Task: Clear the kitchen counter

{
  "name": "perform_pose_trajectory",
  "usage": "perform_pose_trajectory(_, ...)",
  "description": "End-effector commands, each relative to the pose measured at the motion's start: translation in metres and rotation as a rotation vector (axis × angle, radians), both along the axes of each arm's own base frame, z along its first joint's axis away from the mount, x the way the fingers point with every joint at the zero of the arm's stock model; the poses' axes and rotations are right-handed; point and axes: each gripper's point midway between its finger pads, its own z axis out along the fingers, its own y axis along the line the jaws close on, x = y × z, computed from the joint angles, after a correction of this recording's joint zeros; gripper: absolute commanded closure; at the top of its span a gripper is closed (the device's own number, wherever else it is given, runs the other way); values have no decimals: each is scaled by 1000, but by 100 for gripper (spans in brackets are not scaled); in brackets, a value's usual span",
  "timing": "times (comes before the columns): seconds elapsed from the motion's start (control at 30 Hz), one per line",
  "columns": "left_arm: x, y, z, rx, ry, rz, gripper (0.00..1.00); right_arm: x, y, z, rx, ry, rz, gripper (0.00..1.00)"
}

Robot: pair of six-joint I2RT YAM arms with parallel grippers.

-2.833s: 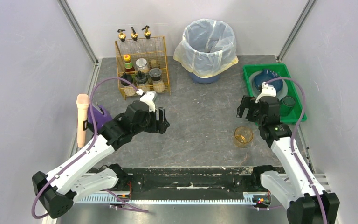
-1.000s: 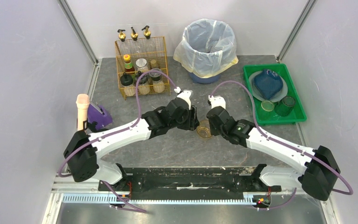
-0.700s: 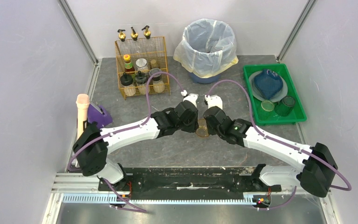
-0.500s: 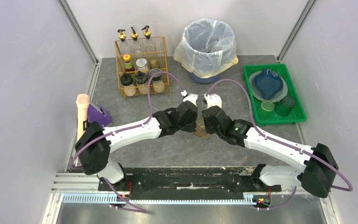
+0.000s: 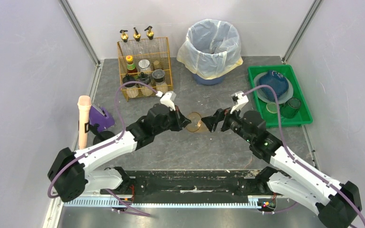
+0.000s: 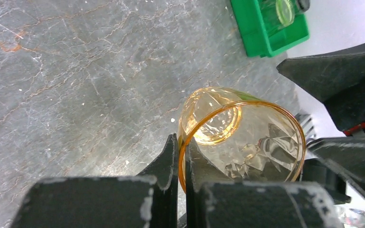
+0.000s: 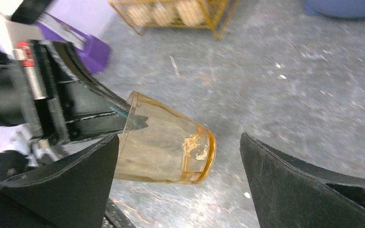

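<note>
- While the overhead camera is looking down, the kitchen counter [image 5: 190,154] is lying flat beneath everything, running from the arm bases to the back wall.
- Over the counter's middle, the left gripper [image 5: 187,125] is pinching the rim of an amber glass [image 5: 195,121] and holding it on its side.
- Just beside the glass's base, the right gripper [image 5: 212,122] is hanging with its fingers spread wide, gripping nothing.
- At the back left corner, a wire rack [image 5: 145,66] is holding jars. A lined bin [image 5: 212,45] is standing at the middle of the back edge, and a green tray [image 5: 254,97] is lying along the right edge.
- Near the left edge, a purple block [image 5: 100,117] is sitting next to a pink cylinder [image 5: 82,124].
- From the left wrist, two fingers [image 6: 168,159] are clamping the glass wall, one outside and one inside the mouth. The base is pointing away over veined grey stone.
- From the right wrist, the fingers [image 7: 76,190] are standing far apart. The glass is showing in the gap between them and touching neither.
</note>
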Motion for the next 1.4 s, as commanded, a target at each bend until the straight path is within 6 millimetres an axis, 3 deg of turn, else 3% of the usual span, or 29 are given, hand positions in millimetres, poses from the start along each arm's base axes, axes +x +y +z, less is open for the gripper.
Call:
perform_pose_trajectory(0.0, 10, 4, 69, -320, -105, 52, 98, -12, 7, 22, 199, -71, 137, 2)
perform_pose_trajectory(0.3, -4, 25, 110, -577, -203, 85, 98, -40, 0, 60, 587, -134, 259, 2)
perform_pose_trajectory(0.43, -12, 19, 125, -684, -212, 34, 98, -56, 0, 83, 719, -169, 337, 2)
perform_pose_trajectory(0.7, -29, 2, 155, -816, -234, -106, 98, -61, 4, 97, 801, -176, 401, 2)
perform_pose_trajectory(1.17, -46, -22, 167, -822, -274, -210, 98, -73, 6, 139, 920, -253, 527, 2)
perform_pose_trajectory(1.37, -46, -28, 165, -815, -275, -223, 98, -81, 5, 145, 961, -253, 579, 15)
